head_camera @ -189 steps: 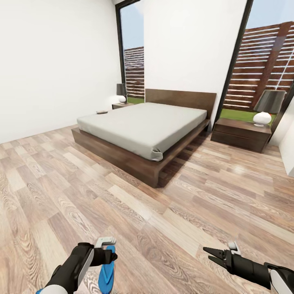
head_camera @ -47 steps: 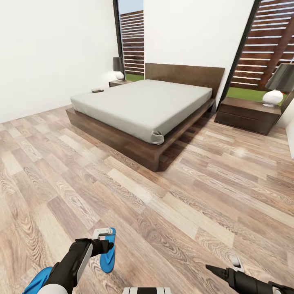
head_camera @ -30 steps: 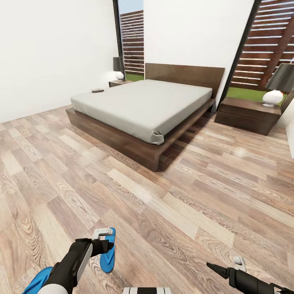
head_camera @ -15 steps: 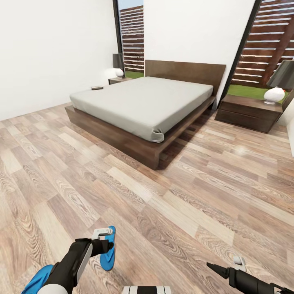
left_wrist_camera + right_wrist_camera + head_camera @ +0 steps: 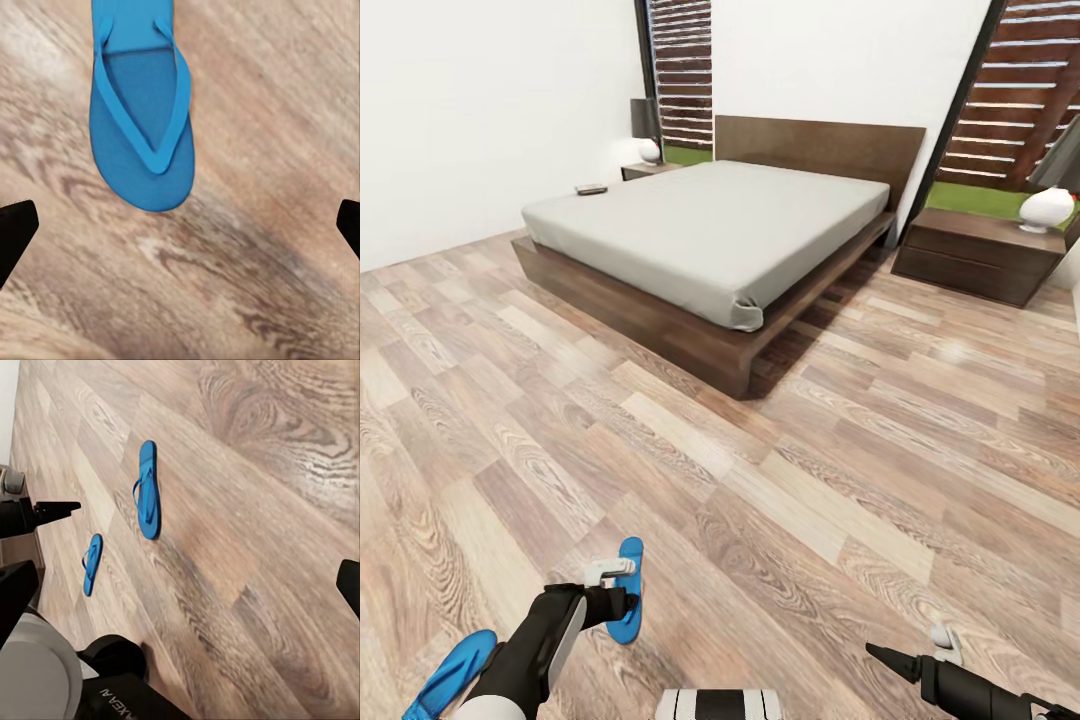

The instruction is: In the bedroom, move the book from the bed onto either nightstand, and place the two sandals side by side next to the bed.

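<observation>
The left claw (image 5: 618, 588) hangs with fingers spread wide over one flat blue sandal (image 5: 625, 590) at about 7 o'clock on the plank floor (image 5: 780, 500), seemingly lined up for a pick. The second sandal (image 5: 450, 672) lies at 8 o'clock, well apart from the first, so the pair is not yet side by side. The right claw (image 5: 905, 655), at 5 o'clock, holds nothing; whether it is parted cannot be told. Farther off, at 12 o'clock, stands the bed (image 5: 710, 225), smooth pale mattress on dark wood. The book (image 5: 591, 189) rests on the bed at 11 o'clock.
</observation>
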You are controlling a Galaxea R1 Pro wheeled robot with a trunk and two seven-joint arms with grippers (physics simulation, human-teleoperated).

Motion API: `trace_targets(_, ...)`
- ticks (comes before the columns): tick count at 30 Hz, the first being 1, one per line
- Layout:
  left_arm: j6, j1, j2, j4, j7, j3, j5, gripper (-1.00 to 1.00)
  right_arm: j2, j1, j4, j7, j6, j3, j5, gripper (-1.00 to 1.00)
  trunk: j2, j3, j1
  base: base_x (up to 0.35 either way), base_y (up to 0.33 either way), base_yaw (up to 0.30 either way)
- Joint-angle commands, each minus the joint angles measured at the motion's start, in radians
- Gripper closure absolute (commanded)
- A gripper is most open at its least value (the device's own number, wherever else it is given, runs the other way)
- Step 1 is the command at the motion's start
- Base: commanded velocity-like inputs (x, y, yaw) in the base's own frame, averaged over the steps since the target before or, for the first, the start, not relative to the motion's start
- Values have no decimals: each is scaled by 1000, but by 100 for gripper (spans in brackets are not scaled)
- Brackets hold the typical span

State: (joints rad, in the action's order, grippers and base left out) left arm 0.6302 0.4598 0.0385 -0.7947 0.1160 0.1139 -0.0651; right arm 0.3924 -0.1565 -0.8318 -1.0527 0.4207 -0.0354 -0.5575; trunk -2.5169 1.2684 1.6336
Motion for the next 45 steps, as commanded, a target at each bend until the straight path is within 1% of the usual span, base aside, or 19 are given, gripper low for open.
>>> trace_targets(1,5,0,1,-1,8,6,-7,-100,0,0,0,-1,9,0,-7,-100,-1,5,0,0,0,0)
trace_targets(4,5,0,1,-1,8,6,-7,-100,0,0,0,-1,9,0,-7,-100,-1,16,2,0,0,0)
trace_targets(18,1,0,3,-1,9,5,-6,-100,0,0,0,-1,9,0,-7,-100,-1,16,2,3,0,0)
trace_targets(24,-1,0,2,-1,8,6,-6,-100,0,-1,0,-1,9,0,-7,-100,-1,16,2,207,0,0)
trace_targets(31,-1,0,1,-1,8,6,-6,-100,0,-1,0,0,8,0,-7,-100,-1,16,2,84,0,0)
trace_targets(45,-1,0,1,-1,8,6,-6,-100,0,-1,0,0,8,0,-7,-100,-1,16,2,282,0,0)
